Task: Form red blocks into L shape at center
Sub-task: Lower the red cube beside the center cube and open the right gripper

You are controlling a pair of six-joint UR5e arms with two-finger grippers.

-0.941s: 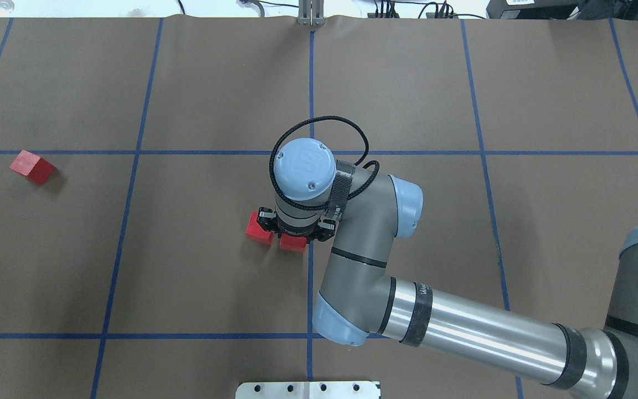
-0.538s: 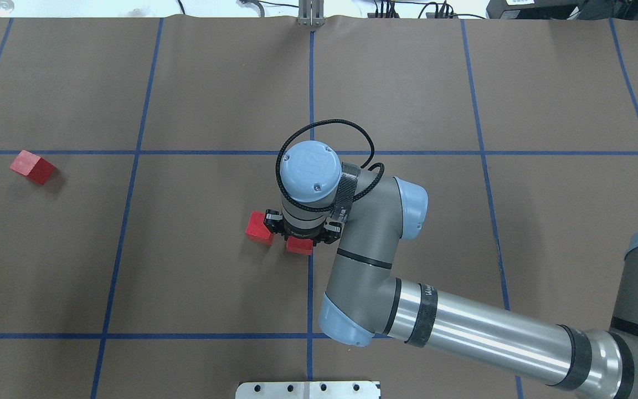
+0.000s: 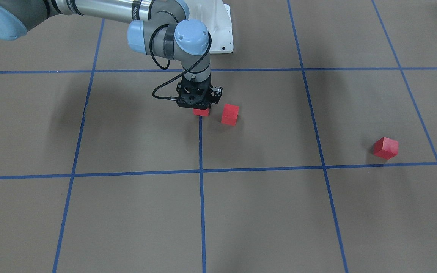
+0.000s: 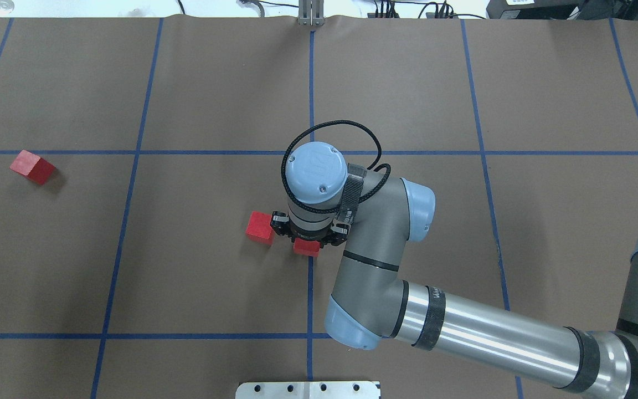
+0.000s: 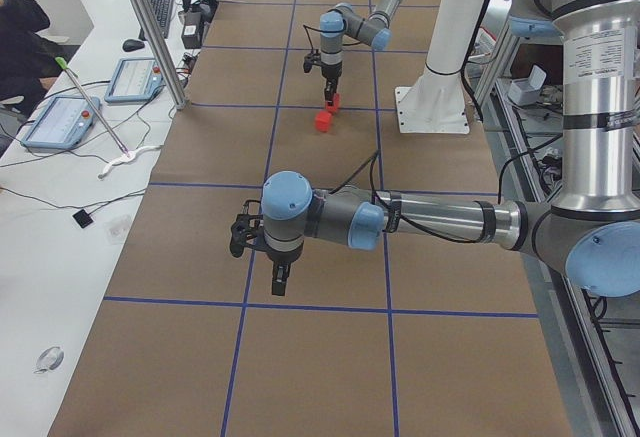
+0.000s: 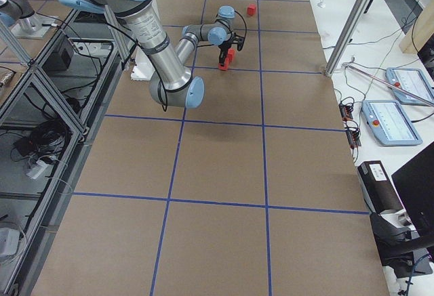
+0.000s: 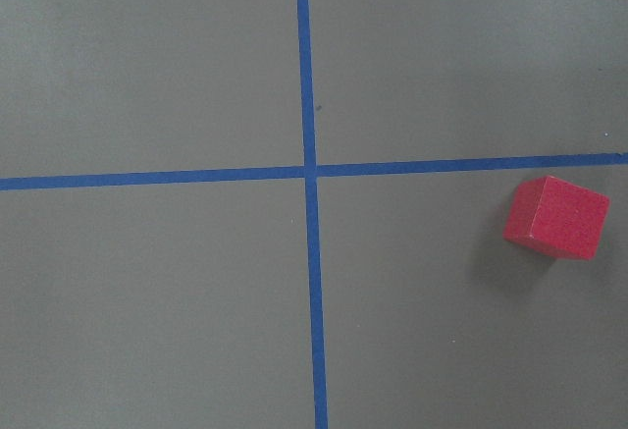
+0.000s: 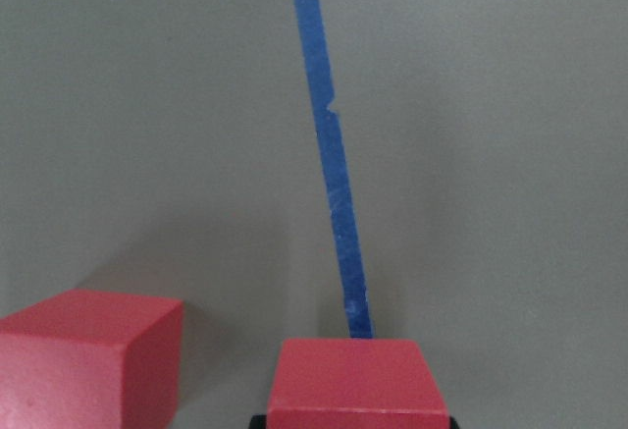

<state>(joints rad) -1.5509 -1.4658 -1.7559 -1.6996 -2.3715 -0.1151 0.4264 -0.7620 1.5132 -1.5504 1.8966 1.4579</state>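
Note:
My right gripper (image 4: 308, 243) points straight down at the center, shut on a red block (image 4: 306, 249) low over the middle blue tape line (image 4: 309, 288). The right wrist view shows this block (image 8: 355, 382) at the end of the tape line, between the jaws. A second red block (image 4: 259, 227) rests on the brown surface just to its left, with a small gap between them. A third red block (image 4: 32, 167) lies far off on the left side, also in the left wrist view (image 7: 556, 217). My left gripper (image 5: 280, 277) shows only in the exterior left view; whether it is open or shut I cannot tell.
Blue tape divides the brown paper (image 4: 214, 288) into big squares. A white mounting plate (image 4: 308, 389) sits at the near edge. In the exterior left view, tablets (image 5: 62, 120) and cables lie on a white bench beside the table.
The right arm has slid slightly right and toward the near edge with its red block, so the gap to the resting block has widened. The other two blocks have not moved.

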